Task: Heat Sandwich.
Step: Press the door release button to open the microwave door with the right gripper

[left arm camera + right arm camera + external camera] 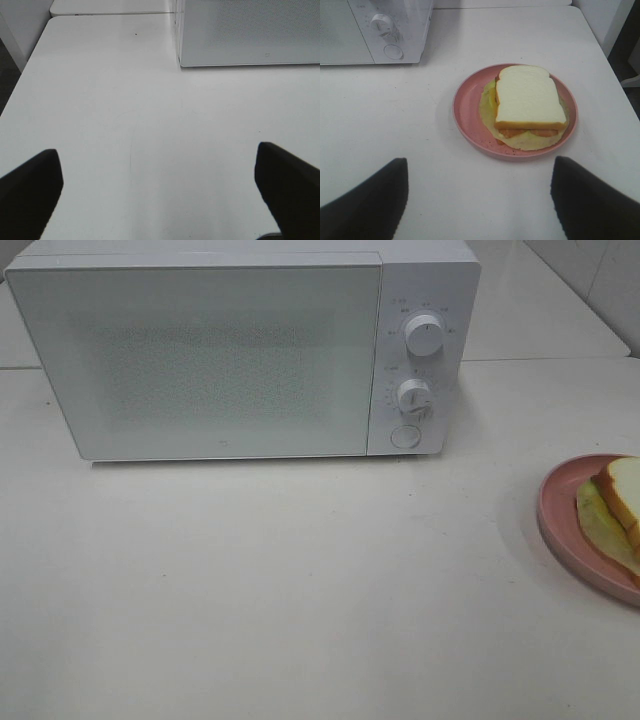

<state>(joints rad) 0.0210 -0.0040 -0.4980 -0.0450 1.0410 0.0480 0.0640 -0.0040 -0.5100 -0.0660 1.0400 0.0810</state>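
From where I stand the microwave [245,350] sits at the back of the table [300,600], a boxy white thing whose door [195,365] is shut, its panel frosted and finely dotted; down the right strip are two round knobs [426,336] and, under them, a flat round button [405,436], which I take to be the door release. The sandwich [530,100] lies well off to the right of the microwave, near the table's right side, flat on a round pink plate [465,115]: thick soft white bread with a tan crust, and a pale yellow-green filling that spreads out past the bread nearly to the plate's edge, with some orange-brown bits showing between the slices. The plate looks smooth and hard with a low raised rim, so I would guess it is there to be carried by, sparing the squashy bread. The right gripper [480,200] hangs just short of the plate and faces it, dark fingers [365,205] spread wide with nothing between them, seemingly lined up on the rim. The left gripper [159,185] is as wide as it goes and empty too, over bare matte table near the microwave's left front corner, likely posted there for the door
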